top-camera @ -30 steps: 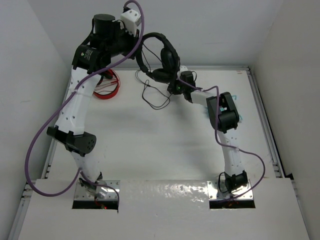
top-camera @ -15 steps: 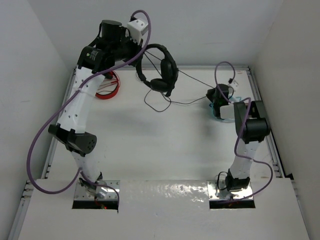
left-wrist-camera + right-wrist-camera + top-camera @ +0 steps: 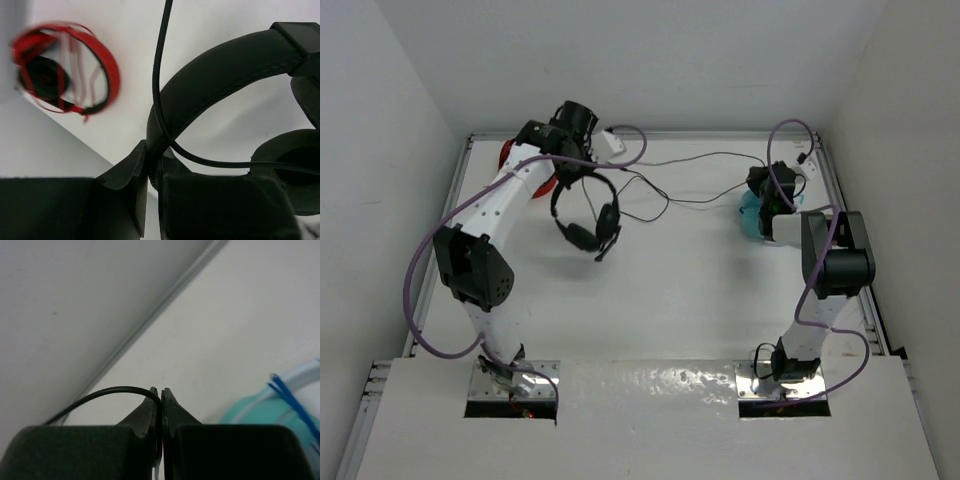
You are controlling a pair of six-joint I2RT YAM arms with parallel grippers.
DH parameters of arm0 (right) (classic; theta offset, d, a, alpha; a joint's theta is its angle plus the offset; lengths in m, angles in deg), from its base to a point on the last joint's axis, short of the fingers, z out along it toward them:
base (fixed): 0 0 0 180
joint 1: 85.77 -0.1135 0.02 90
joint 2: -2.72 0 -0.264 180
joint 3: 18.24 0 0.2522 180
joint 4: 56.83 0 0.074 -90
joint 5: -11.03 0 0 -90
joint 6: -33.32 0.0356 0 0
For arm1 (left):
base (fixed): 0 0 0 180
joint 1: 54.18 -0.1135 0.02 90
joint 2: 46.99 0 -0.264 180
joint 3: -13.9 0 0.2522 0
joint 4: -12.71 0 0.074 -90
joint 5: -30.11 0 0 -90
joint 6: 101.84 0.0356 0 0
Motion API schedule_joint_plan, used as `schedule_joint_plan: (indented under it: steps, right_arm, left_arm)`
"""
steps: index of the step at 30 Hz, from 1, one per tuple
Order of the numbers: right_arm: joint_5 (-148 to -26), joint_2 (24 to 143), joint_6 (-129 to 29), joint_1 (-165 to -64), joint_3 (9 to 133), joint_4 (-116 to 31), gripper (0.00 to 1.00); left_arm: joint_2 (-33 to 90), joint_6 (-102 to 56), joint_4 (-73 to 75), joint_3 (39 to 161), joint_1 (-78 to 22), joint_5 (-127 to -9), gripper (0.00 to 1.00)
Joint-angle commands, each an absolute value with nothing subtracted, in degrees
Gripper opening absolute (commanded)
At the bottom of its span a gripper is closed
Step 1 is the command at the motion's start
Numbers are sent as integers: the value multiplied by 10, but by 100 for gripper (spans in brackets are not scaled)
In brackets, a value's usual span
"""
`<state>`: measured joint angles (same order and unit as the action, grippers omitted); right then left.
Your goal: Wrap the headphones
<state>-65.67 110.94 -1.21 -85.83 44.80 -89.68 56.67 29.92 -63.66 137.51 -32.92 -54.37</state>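
Observation:
The black headphones (image 3: pixel 585 215) hang by their headband (image 3: pixel 225 65) from my left gripper (image 3: pixel 578 172), which is shut on the band over the left back part of the table. One earcup (image 3: pixel 285 165) shows at the right of the left wrist view, beside the gripper (image 3: pixel 152 160). The thin dark cable (image 3: pixel 705 200) runs from the headphones across the back of the table to my right gripper (image 3: pixel 762 182). In the right wrist view that gripper (image 3: pixel 161 390) is shut on the cable (image 3: pixel 110 392), which arcs away to the left.
Red headphones (image 3: pixel 510 155) lie at the back left corner, partly behind my left arm, and show in the left wrist view (image 3: pixel 65 75). Teal headphones (image 3: pixel 752 215) lie under my right gripper at the back right and show in the right wrist view (image 3: pixel 265 410). White walls stand close round the table.
My left arm came down and leftward, bringing the headphones from high at the back to low over the left side. My right gripper swung from the centre to the back right, drawing the cable out.

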Motion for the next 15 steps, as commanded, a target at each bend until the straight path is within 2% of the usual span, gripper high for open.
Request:
schedule_joint_plan:
  steps: [1,4,15]
  right_arm:
    - [-758,1070,-10,-859,483,-987,0]
    - [-741,1041,-8,-859,467,-999,0]
    - [-667,969,-6,-765,418,-976,0]
  left_arm:
    - [551,379,-670,1347,-327,-524,0]
    - [551,368,-654,1331,-327,-514,0]
    - [544,356,-642,1240,-328,-463,0]
